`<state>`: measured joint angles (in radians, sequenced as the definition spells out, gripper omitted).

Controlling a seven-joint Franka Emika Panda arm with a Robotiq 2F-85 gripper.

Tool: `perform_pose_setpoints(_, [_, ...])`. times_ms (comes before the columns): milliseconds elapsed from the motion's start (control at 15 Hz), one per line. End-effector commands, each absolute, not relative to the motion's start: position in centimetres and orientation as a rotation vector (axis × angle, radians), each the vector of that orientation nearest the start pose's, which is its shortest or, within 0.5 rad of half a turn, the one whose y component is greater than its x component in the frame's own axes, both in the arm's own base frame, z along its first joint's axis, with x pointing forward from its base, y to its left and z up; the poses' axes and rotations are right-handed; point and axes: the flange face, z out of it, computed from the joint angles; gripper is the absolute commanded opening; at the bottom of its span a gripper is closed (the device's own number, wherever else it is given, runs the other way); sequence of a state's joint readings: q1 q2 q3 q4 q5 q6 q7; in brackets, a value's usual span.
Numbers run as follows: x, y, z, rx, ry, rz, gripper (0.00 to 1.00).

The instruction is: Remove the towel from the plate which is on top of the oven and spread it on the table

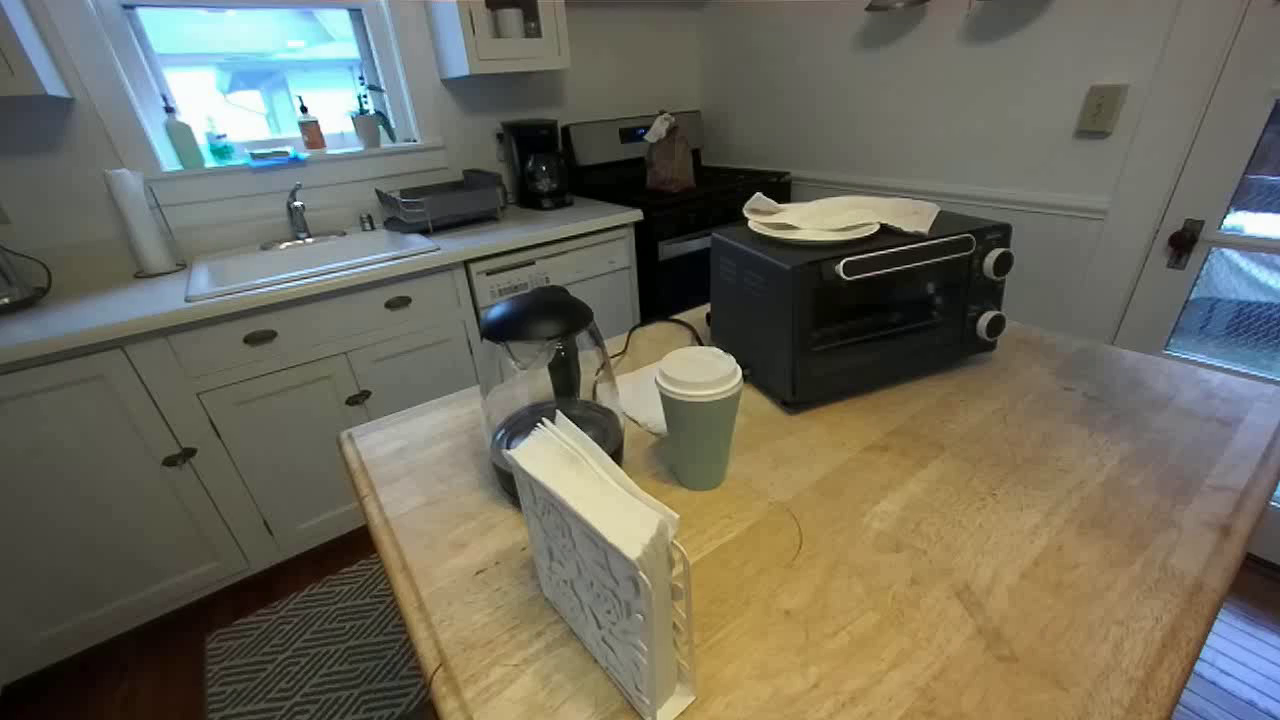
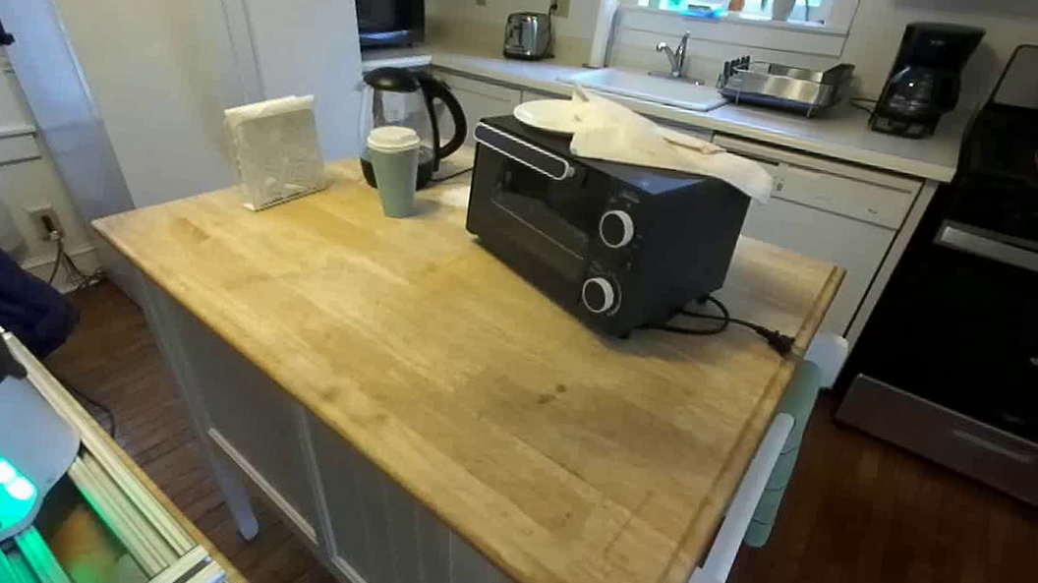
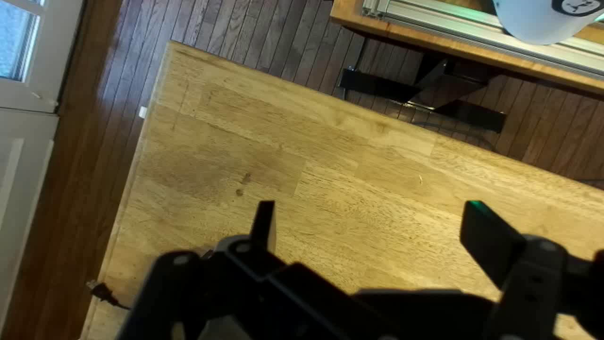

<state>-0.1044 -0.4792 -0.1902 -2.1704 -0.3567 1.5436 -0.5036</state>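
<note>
Robotiq hand (image 3: pixel 370 212), nearest the wrist camera: spread wide, nothing in its grip, seen over the wooden tabletop (image 3: pixel 302 156). White towel (image 2: pixel 666 146): rumpled across a white plate (image 2: pixel 541 114) atop the black toaster oven (image 2: pixel 577 224), one end reaching past the plate's rim. In both exterior views, a lidded cup (image 1: pixel 700 430), glass kettle (image 1: pixel 545 385) and filled napkin holder (image 1: pixel 590 570) stand left of the oven.

One plate (image 2: pixel 541 115), one toaster oven (image 1: pixel 850 310), two white-ringed dials (image 2: pixel 617 229).
</note>
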Motion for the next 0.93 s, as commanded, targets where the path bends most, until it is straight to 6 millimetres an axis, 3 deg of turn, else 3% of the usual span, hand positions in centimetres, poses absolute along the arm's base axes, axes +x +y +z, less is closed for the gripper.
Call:
perform_pose_setpoints(0, [36.2, -16.3, 56.9, -3.281, -0.420, 0.406, 1.00])
perform_pose_setpoints(333, [36.2, -16.3, 56.9, -3.281, -0.420, 0.406, 1.00])
perform_pose_setpoints(467, [37.5, -17.3, 56.3, -3.315, -0.372, 0.361, 1.00])
perform_pose_setpoints(867, [43.1, -20.5, 53.4, -3.176, -0.958, 0.377, 1.00])
